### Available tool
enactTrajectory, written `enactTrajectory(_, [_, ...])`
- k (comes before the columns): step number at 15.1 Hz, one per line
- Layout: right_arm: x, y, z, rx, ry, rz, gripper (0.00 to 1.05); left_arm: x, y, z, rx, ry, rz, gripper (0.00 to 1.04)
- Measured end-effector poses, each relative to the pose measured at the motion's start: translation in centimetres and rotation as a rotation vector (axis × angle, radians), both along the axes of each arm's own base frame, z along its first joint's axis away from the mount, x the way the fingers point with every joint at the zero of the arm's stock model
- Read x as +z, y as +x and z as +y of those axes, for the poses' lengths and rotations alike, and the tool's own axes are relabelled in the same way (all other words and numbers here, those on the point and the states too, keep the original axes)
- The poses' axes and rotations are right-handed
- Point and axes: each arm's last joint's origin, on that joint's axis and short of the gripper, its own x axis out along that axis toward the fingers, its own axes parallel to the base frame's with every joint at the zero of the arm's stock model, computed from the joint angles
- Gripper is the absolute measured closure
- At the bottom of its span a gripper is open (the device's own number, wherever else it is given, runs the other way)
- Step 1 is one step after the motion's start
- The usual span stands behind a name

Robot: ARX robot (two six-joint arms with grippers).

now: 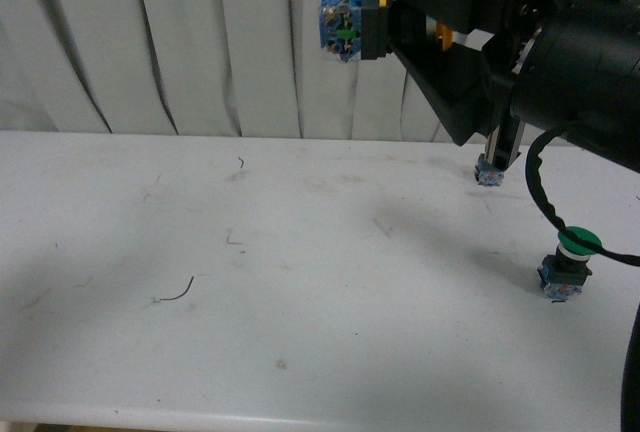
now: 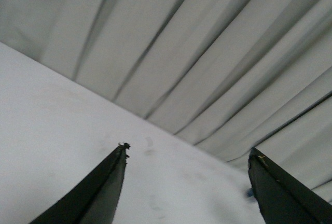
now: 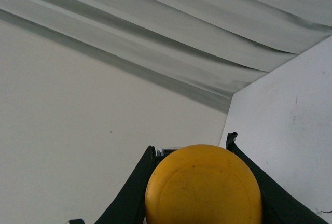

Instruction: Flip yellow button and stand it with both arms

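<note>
In the front view the yellow button [image 1: 350,22] is held high above the white table [image 1: 300,282], lying sideways with its blue contact block pointing left. My right gripper [image 1: 388,17] is shut on its black collar, and a sliver of the yellow cap shows between the fingers. In the right wrist view the round yellow cap [image 3: 203,187] fills the space between the two black fingers [image 3: 136,187]. My left gripper [image 2: 189,154] shows only in the left wrist view. It is open over the tabletop with nothing between its fingertips.
A green-capped button [image 1: 570,262] stands upright on the table at the right. Another blue-based switch [image 1: 490,174] sits behind the right arm, partly hidden. A thin black wire scrap [image 1: 175,294] lies at the left. A pleated white curtain [image 1: 200,42] backs the table.
</note>
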Motion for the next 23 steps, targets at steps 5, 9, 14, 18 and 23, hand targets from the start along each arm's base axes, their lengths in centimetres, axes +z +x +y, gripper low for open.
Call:
enactTrajectory(5, [0.2,0.0,0.1,0.005,0.001,-0.003,0.70,-2.2,-3.3,-2.9,0.056,0.527,0.045,0.92])
enactTrajectory(9, [0.6,-0.1,0.3,0.012,0.004,-0.018,0.70,-3.2,-4.9,-4.0,0.051,0.553,0.046,1.03])
enactTrajectory(14, [0.6,-0.1,0.5,0.016,-0.001,-0.021,0.70,-4.2,-6.1,-5.1,0.061,0.555,0.039,1.03])
enactTrajectory(18, [0.6,-0.2,0.5,0.016,0.000,-0.022,0.70,-4.0,-6.9,-5.2,0.061,0.555,0.031,1.03])
enactTrajectory(23, [0.6,-0.2,0.5,0.016,0.000,-0.022,0.70,-4.0,-7.7,-5.2,0.062,0.554,0.026,1.03])
